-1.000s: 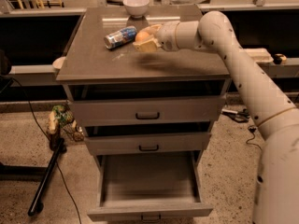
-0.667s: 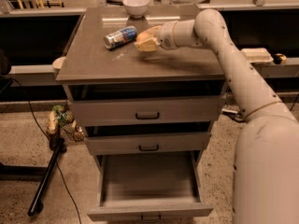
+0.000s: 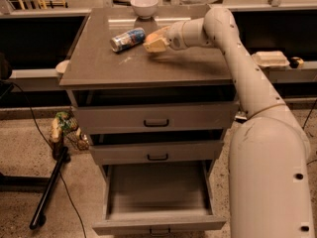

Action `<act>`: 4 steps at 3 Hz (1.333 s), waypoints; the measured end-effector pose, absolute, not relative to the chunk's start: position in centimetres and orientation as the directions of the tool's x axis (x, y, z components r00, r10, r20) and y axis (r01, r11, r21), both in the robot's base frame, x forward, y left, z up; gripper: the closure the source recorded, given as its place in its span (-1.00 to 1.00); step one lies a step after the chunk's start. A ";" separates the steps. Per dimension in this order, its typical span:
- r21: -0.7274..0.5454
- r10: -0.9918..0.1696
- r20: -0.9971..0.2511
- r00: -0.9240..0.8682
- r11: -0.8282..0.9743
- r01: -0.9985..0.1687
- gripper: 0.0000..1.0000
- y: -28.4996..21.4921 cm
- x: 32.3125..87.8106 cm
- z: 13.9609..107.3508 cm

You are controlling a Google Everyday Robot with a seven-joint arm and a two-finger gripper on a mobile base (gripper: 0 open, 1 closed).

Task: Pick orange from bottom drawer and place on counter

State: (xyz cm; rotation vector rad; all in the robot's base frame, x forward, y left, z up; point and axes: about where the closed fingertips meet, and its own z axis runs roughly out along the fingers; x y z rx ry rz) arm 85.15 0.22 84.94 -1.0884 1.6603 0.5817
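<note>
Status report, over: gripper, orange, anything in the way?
Gripper low over the counter, shut on the orange. Bottom drawer open, nothing in it. Soda can lying close beside the gripper; white bowl further back.

glossy grey-brown counter, smooth cream plastic gripper just above it, shiny metal can, glazed white bowl

Arm stretched out, gripper far forward.
From the bulky white body at lower right, the arm rises, bends at the elbow and runs leftward, wrist level, ending in the gripper at upper centre.
</note>
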 end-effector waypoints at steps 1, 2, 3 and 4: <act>-0.124 -0.365 -0.928 -0.072 0.487 -0.864 0.63 0.3 85.8 84.6; -0.122 -0.357 -0.931 -0.071 0.491 -0.863 0.02 0.2 86.1 84.5; -0.122 -0.355 -0.932 -0.071 0.492 -0.862 -0.46 0.2 86.1 84.4; -0.124 -0.351 -0.934 -0.066 0.490 -0.863 -0.92 0.2 86.2 84.5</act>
